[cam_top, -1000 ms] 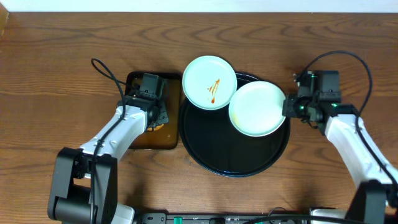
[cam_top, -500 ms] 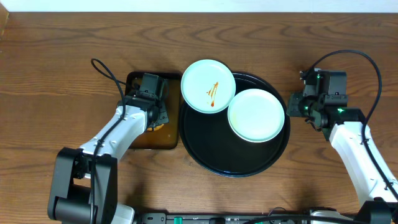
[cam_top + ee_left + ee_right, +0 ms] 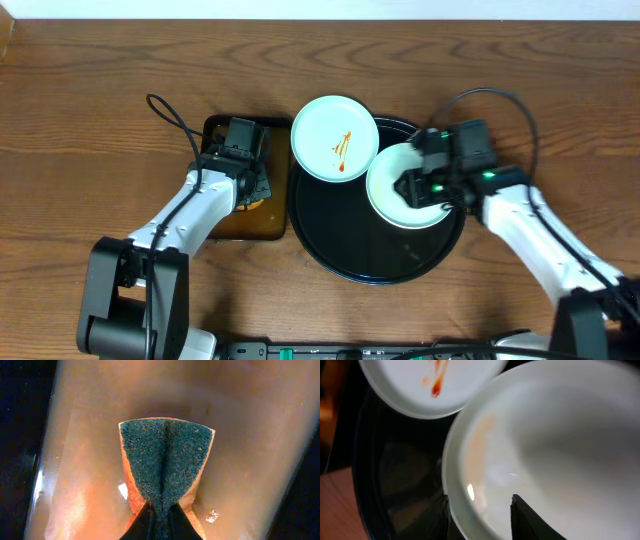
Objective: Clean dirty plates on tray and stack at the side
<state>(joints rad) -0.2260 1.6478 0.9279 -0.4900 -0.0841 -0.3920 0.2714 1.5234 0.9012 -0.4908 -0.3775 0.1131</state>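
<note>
A pale blue plate (image 3: 335, 137) with an orange sauce squiggle rests on the black tray's (image 3: 340, 240) upper-left rim. A second pale plate (image 3: 385, 195) lies inside the tray on the right. My right gripper (image 3: 408, 187) hangs over it. In the right wrist view the right gripper (image 3: 481, 502) is open and straddles this plate's (image 3: 560, 435) near rim, one finger outside and one inside. A faint orange smear shows on that plate. The sauced plate (image 3: 430, 380) is at the top left. My left gripper (image 3: 161, 512) is shut on a green-and-orange sponge (image 3: 165, 455).
The left gripper (image 3: 252, 190) holds the sponge over a small rectangular brown tray (image 3: 225, 225), wet and glossy in the left wrist view (image 3: 250, 435). The left arm's own black cable loops above the table left of it. Bare wood tabletop lies on both sides of the black tray.
The second plate has come down flat into the tray. My right gripper let go, swung left from the tray's right edge to over that plate, and its jaws opened. The left arm stayed still.
</note>
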